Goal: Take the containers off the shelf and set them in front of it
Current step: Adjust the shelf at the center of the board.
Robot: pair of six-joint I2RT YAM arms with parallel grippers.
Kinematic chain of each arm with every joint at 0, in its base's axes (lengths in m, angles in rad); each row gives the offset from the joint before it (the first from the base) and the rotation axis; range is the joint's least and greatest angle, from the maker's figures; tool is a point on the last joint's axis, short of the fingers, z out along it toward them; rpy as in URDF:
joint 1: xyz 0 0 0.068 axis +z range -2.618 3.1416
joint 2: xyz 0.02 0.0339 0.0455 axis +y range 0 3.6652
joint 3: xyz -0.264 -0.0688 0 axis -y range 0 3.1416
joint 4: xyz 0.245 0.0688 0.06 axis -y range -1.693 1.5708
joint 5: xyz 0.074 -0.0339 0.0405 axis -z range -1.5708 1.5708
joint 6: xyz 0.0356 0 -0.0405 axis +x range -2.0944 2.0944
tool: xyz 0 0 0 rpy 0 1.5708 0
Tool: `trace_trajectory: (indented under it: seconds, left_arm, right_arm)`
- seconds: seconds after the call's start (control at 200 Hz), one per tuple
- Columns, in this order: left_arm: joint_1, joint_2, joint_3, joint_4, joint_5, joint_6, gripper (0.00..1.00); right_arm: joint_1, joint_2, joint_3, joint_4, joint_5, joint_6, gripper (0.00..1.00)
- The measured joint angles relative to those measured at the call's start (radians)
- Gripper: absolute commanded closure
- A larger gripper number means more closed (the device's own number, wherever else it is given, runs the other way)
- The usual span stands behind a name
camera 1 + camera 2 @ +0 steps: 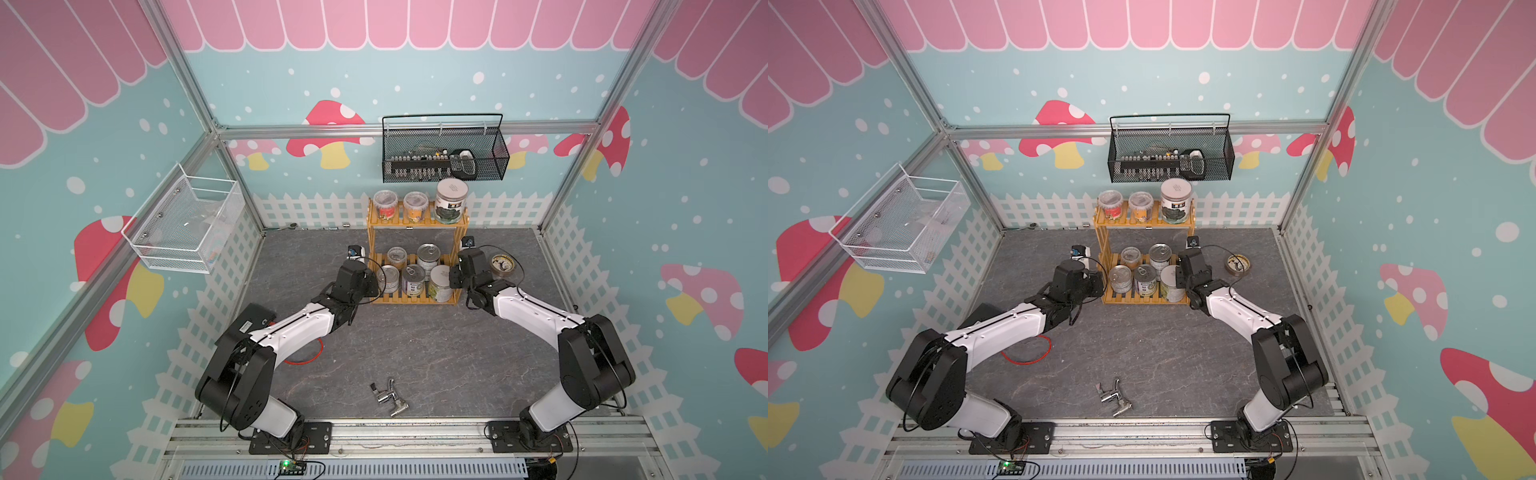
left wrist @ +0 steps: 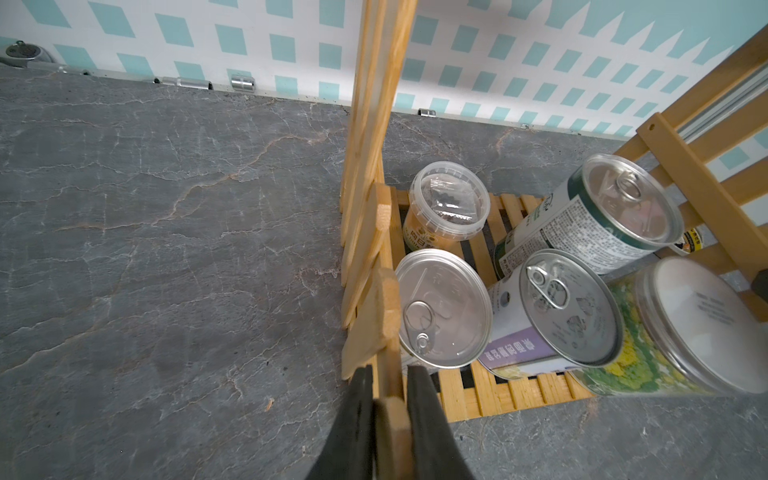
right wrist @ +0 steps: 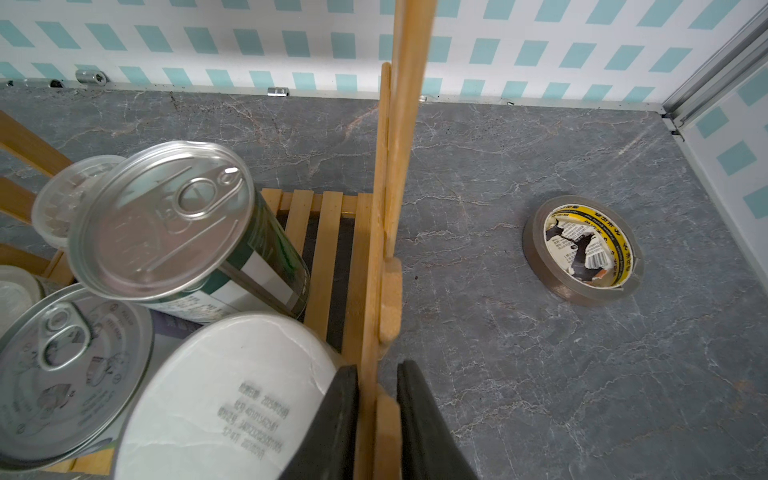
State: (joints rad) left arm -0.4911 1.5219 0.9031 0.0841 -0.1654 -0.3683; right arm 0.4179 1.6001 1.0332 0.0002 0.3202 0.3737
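Wooden shelf [image 1: 415, 225] is loaded: tubs [image 1: 385, 203] of red and orange bits up top, sealed tins [image 2: 442, 307] below. Meanwhile the left pincer [image 2: 390, 374] and right pincer [image 3: 376, 370] each clamp a side rail.

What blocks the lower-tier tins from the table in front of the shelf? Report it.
Nothing visible. The shelf is open in front, the table before it is bare, and the faucet lies much farther forward.

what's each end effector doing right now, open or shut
left end effector: closed on a side rail of the shelf
right end effector: closed on the shelf's opposite side rail
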Motion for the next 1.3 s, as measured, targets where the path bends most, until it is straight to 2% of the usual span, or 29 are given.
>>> trace_trajectory:
  seconds: [0.505,0.77,1.041,1.296]
  left_arm:
    - [-0.003,0.015,0.012,0.006,-0.002,-0.004,0.84]
    - [-0.007,0.015,0.012,0.007,0.002,-0.013,0.74]
    - [-0.016,0.002,0.012,0.002,0.008,-0.019,0.64]
    - [-0.016,-0.069,0.003,-0.005,0.020,-0.010,0.53]
  right_arm:
    - [-0.018,-0.001,0.000,0.030,-0.045,-0.023,0.69]
    - [-0.018,-0.029,-0.002,0.025,-0.047,-0.028,0.62]
    - [-0.018,-0.073,-0.027,0.017,-0.040,-0.047,0.49]
    - [-0.018,-0.171,-0.082,-0.023,-0.059,-0.073,0.32]
